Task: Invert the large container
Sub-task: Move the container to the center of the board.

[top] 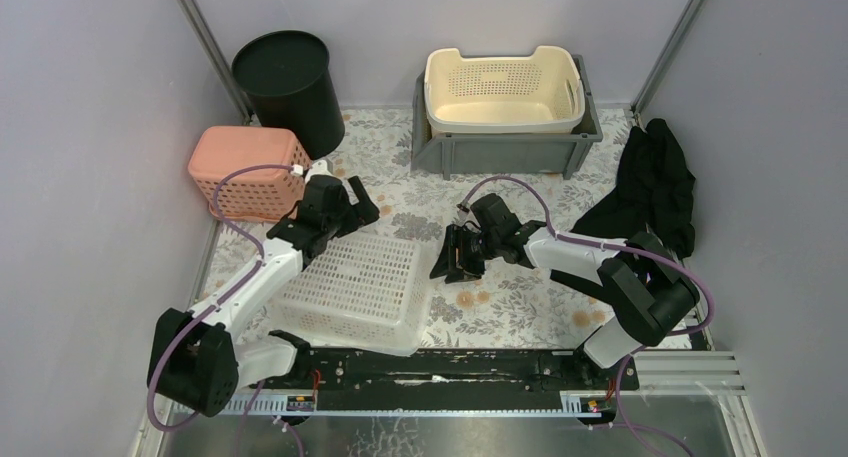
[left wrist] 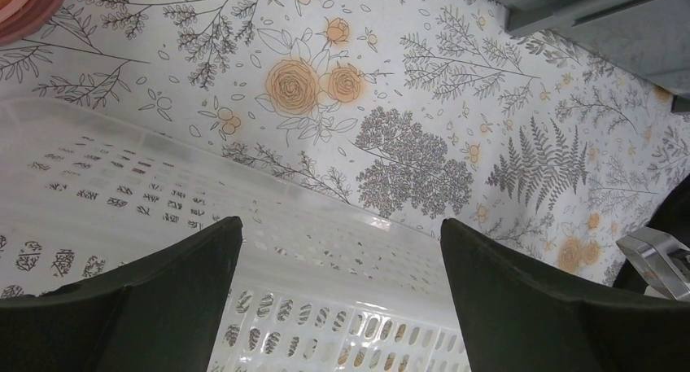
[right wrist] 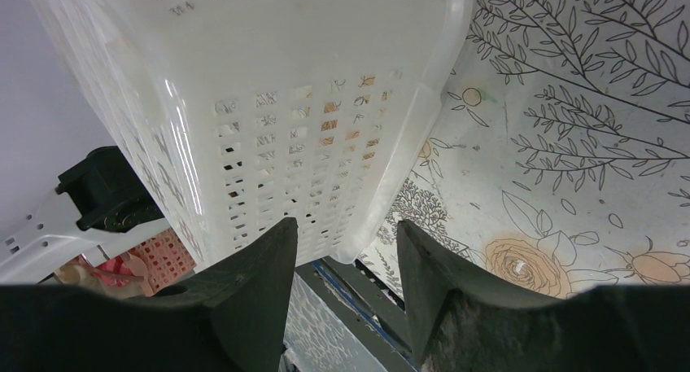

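Both grippers I see spread: left gripper [top: 360,203] hovers over the large white container's [top: 360,287] far edge, right gripper [top: 452,271] sits just right of its rim.

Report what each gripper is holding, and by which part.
Nothing is held. The left gripper stands open over the white perforated plastic basket, and the right gripper is open beside that basket's rim, not clamping it.
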Action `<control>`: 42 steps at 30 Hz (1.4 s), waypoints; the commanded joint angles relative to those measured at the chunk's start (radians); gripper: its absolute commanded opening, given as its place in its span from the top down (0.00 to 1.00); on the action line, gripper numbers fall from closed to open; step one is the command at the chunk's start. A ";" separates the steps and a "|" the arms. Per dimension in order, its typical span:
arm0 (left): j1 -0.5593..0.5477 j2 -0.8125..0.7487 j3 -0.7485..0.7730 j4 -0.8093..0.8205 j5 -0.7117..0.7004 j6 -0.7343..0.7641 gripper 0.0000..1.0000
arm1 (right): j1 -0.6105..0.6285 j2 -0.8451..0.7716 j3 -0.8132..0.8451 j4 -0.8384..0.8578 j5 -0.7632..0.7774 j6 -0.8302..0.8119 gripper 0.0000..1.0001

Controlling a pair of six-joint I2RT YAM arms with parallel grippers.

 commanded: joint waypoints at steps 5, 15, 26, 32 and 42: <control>0.007 -0.043 -0.033 -0.074 0.018 -0.028 0.00 | 0.010 0.002 -0.002 0.024 -0.021 0.008 0.44; 0.007 -0.064 -0.043 -0.096 0.022 -0.031 0.00 | 0.010 -0.004 -0.008 0.025 -0.023 0.011 0.43; 0.007 -0.095 -0.057 -0.117 0.030 -0.045 0.00 | 0.009 -0.014 -0.011 0.021 -0.023 0.013 0.42; 0.007 -0.112 -0.046 -0.132 0.016 -0.043 0.00 | 0.010 -0.023 -0.010 0.014 -0.028 0.009 0.40; 0.017 -0.042 0.095 -0.134 0.008 0.023 0.00 | 0.056 -0.036 0.011 -0.031 -0.041 -0.009 0.41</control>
